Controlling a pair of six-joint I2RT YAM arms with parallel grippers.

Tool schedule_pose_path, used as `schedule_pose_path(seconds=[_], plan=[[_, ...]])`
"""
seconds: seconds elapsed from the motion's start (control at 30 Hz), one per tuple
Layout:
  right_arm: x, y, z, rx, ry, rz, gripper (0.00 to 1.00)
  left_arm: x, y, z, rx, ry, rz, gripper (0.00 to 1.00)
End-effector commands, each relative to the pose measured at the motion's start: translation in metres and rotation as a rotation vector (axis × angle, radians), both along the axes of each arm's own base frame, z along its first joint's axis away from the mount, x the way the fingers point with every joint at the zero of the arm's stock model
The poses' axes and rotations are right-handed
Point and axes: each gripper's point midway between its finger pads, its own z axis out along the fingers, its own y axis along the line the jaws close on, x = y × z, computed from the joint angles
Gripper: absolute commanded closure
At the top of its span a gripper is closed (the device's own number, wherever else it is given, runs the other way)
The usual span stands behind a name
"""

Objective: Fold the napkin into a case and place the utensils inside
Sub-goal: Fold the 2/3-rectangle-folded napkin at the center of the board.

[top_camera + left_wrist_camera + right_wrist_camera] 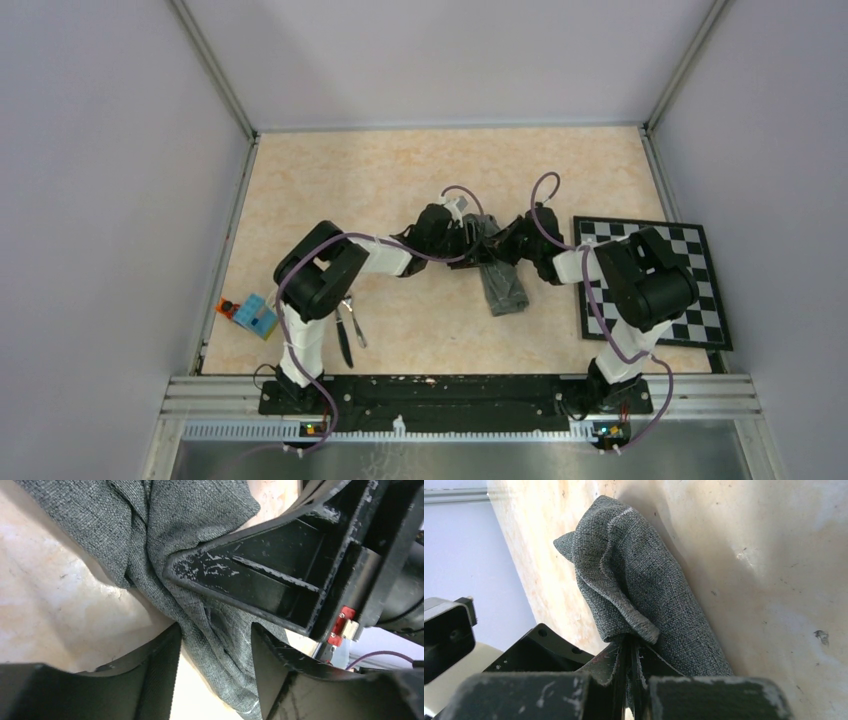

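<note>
Right gripper (630,647): closed, fingers almost together, pinching a thin folded edge of the napkin (503,288). The hem stitch shows on the fold just past the fingertips. A pinch this thin suits holding an edge, probably to stop the fold springing open.

Left gripper (215,635): fingers part-way apart, with a thick bunch of cloth between and beyond them. Whether it grips the bunch, and how tightly, I cannot tell. The right gripper's black finger presses into the same cloth just beyond. So the two work the napkin's far end from opposite sides, close together.

Napkin: near the middle of the counter (400,180), a little toward the right edge. It is a narrow oblong, its long axis running from the grippers toward the near edge. The far end is rumpled and looks raised, with shadow under it; the near end lies flat. Judged: folding stage, with the case roughly shaped but its far end not yet laid down.

Utensils (348,332): by the near-left corner, beside the left arm's base, well apart from the napkin, with neither gripper on them. The placing step is not begun. They lie closest to the left arm, likely the one to fetch them.

Board (655,285): checkered, flat along the right edge, apart from the napkin. A small coloured block (250,316) sits by the left edge.
</note>
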Motion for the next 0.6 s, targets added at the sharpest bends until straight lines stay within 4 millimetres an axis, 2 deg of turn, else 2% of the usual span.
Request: schedule_pose_path(seconds=[0.0,0.17,0.3,0.37,0.47,0.5,0.57], plan=[[0.011,0.006,0.025,0.029,-0.064,0.000,1.00,-0.002,0.018,-0.045,0.162,0.082,0.060,0.49],[0.005,0.009,0.033,-0.015,-0.130,0.085,1.00,0.000,0.037,-0.061,0.230,0.095,0.110,0.77],[0.005,0.003,0.046,-0.166,-0.222,0.221,0.56,0.000,0.040,-0.066,0.233,0.100,0.108,0.91],[0.005,-0.004,0.057,-0.206,-0.269,0.268,0.42,-0.001,0.039,-0.066,0.225,0.103,0.099,0.93],[0.003,-0.025,0.065,-0.256,-0.300,0.274,0.26,-0.001,0.037,-0.060,0.214,0.097,0.093,0.93],[0.005,-0.031,0.067,-0.255,-0.307,0.270,0.24,-0.001,0.037,-0.058,0.210,0.093,0.093,0.93],[0.007,-0.030,0.070,-0.255,-0.326,0.305,0.23,-0.001,0.036,-0.053,0.201,0.087,0.089,0.93]])
